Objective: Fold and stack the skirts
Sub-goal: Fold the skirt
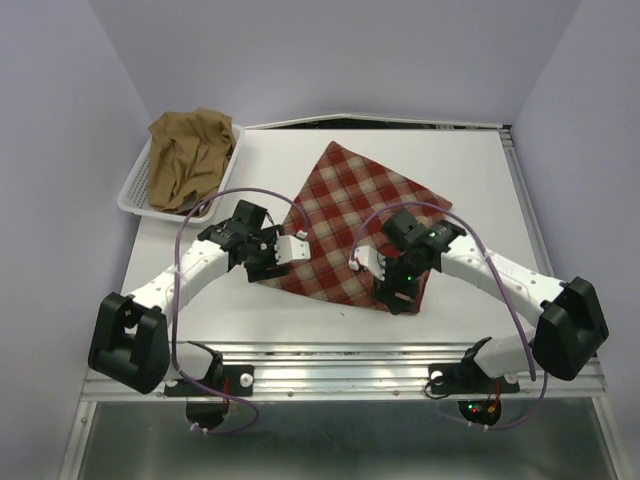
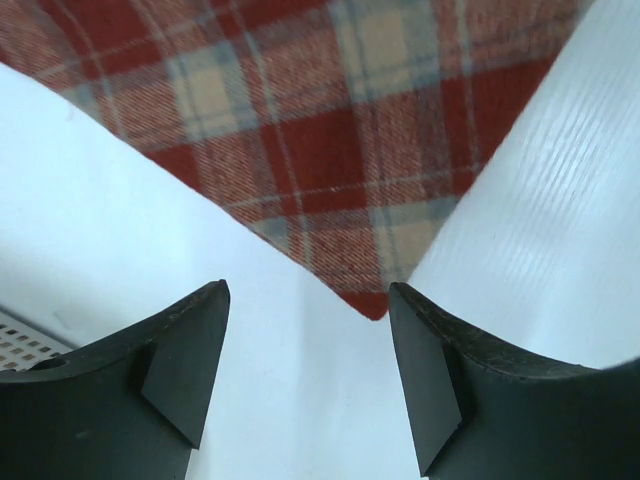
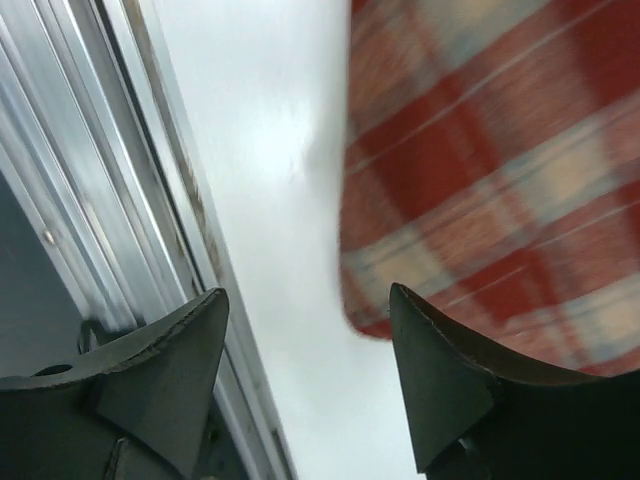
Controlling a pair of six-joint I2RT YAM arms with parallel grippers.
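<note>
The red-and-cream plaid skirt [image 1: 350, 215] lies spread flat on the white table like a diamond. My left gripper [image 1: 262, 266] is open and empty over its near-left corner. In the left wrist view that corner [image 2: 372, 300] sits just inside the right finger, with bare table between the jaws [image 2: 308, 290]. My right gripper [image 1: 397, 297] is open and empty at the skirt's near-right corner. In the right wrist view the plaid corner [image 3: 470, 200] lies by the right finger, with bare table between the jaws [image 3: 308, 292]. The tan-brown skirt [image 1: 190, 155] lies crumpled in the basket.
The white mesh basket [image 1: 135, 190] stands at the table's back left; a bit of it shows in the left wrist view [image 2: 20, 345]. The metal rail of the table's near edge [image 3: 110, 200] runs on the near side of my right gripper.
</note>
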